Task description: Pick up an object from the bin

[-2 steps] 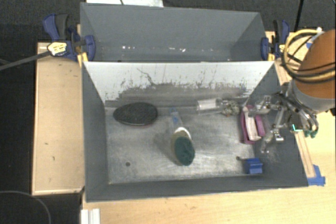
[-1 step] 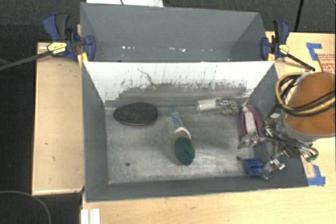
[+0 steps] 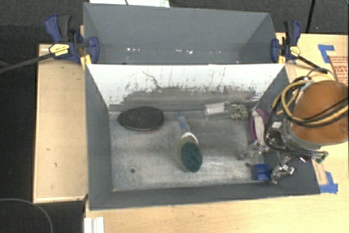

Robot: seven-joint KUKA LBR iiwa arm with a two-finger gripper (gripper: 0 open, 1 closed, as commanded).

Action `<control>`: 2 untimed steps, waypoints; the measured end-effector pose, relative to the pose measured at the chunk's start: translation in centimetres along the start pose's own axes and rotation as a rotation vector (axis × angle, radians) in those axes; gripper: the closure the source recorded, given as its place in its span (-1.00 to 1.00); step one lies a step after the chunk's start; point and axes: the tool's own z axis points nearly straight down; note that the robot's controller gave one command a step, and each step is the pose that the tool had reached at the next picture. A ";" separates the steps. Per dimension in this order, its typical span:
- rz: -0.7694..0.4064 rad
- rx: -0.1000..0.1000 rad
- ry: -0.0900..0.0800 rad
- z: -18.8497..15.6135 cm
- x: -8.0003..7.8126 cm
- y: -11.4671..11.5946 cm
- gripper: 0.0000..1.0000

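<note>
Gripper [image 3: 260, 156]: low in the right front corner of the bin [image 3: 101, 133]; its grip state cannot be told
Nearest: small blue piece [image 3: 262, 172], just beside it toward the front wall
Behind: upright purple strip [image 3: 255, 125], close by
Leftward: green-headed brush [image 3: 190, 151], lying front-to-back, well apart
Likely pick: the blue piece

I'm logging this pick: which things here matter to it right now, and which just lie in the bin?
Nearest the job: gripper, low at the right side of the bin; small blue piece beside it; purple strip just behind.
Lying about: dark oval disc; green-headed brush; clear tube at the back.
</note>
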 end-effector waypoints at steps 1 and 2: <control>-0.001 -0.004 0.014 0.4 0.8 0.0 1.00; -0.023 0.007 0.014 -15.8 -0.8 0.1 1.00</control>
